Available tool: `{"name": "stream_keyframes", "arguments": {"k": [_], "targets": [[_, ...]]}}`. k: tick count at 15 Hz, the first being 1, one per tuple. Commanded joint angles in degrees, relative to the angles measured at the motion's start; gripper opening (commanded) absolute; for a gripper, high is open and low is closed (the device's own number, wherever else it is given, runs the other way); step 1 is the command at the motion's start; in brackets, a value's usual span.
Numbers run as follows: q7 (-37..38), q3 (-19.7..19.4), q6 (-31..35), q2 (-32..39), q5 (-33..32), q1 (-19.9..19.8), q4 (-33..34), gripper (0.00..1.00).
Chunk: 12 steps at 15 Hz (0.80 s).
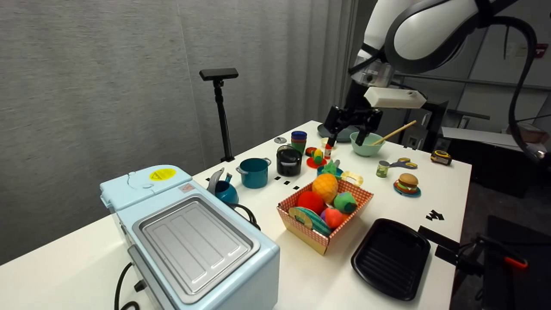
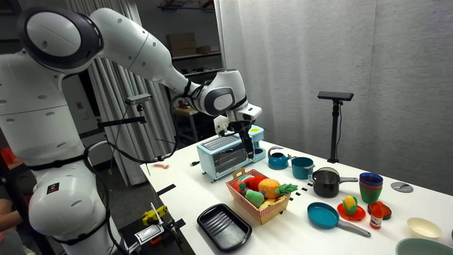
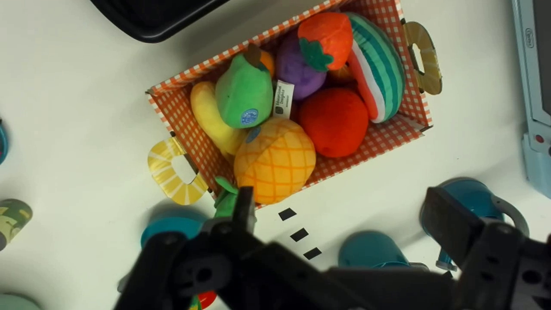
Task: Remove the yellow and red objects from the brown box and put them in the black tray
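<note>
Wrist view: the gripper point(image 3: 348, 212) spans the bottom of the frame, its jaws spread wide. Near mid-frame, the orange-yellow pineapple point(image 3: 277, 161) and, to its upper right, the plain red fruit point(image 3: 333, 122) lie in the brown box point(image 3: 385, 135) (a green pear point(image 3: 244, 94) and a yellow banana point(image 3: 208, 112) share its left end). In an exterior view the black tray point(image 1: 389, 258) sits at lower right, just beside the box, with the gripper higher up the frame.

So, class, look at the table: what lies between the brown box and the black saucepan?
A row of small black marks lies between the brown box and the black saucepan. It shows in both exterior views.
</note>
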Motion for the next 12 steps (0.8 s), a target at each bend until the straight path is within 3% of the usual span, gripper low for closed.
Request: {"name": "stream_keyframes", "arguments": {"k": [1,12], "targets": [[3.2,-1.5,0.2,4.7,-1.4,-0.6,3.2,1.0],[5.9,-4.7,-2.1,16.5,0.6,0.5,13.1,1.0]]}}
